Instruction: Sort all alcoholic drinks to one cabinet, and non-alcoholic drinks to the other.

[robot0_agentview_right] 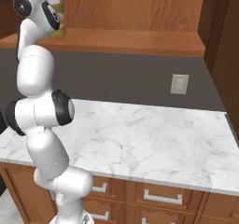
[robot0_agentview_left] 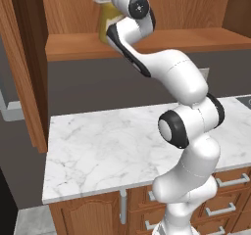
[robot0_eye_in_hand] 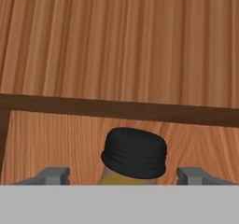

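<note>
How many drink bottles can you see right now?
1: a rounded orange-yellow bottle with a black cap, standing on the brown wooden cabinet shelf, between the open gripper fingers. The white arm hides part of the shelf, so others may be hidden.

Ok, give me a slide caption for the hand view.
Open hand straddling the black-capped juice bottle on the cabinet shelf.

no readable text, labels or signs
</note>
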